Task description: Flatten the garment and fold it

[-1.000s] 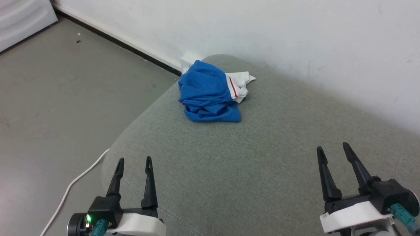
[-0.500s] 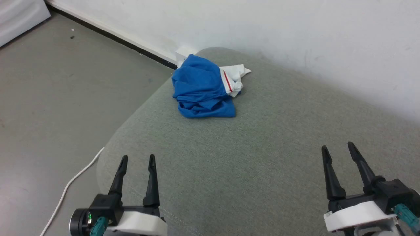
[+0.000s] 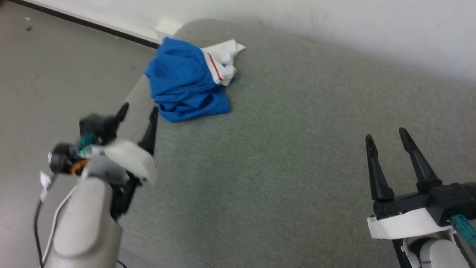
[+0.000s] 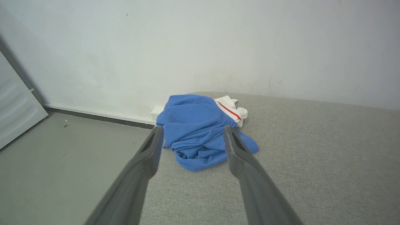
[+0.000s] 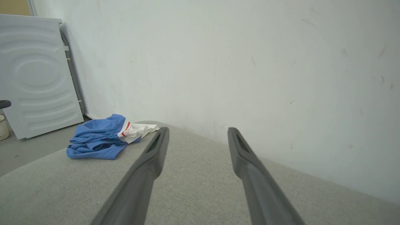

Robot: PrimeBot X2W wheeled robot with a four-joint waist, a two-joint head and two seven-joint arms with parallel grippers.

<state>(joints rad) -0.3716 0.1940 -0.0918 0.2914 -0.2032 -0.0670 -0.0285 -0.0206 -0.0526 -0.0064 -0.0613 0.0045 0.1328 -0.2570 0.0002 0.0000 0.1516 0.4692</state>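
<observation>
The garment (image 3: pixel 186 82) is a crumpled bright blue heap with a white, red-striped piece at its far side, lying at the far left corner of a grey cushioned surface (image 3: pixel 282 156). My left gripper (image 3: pixel 138 108) is raised and open, its tips a short way short of the heap's near edge. Through the left wrist view the garment (image 4: pixel 197 128) sits beyond the spread fingers of the left gripper (image 4: pixel 191 129). My right gripper (image 3: pixel 386 136) is open over the cushion at the lower right, far from the garment (image 5: pixel 100 137), and the right gripper (image 5: pixel 197 129) holds nothing.
A white wall (image 3: pixel 334 18) runs behind the cushion with a dark baseboard (image 3: pixel 85 23) at the floor. Grey floor (image 3: pixel 44 74) lies left of the cushion's rounded edge. A white appliance (image 5: pixel 37 75) stands against the wall, left in the right wrist view.
My left arm has reached forward toward the garment, blurred with motion. The head camera has shifted, so the whole scene sits further left and higher. Right gripper is much as before.
</observation>
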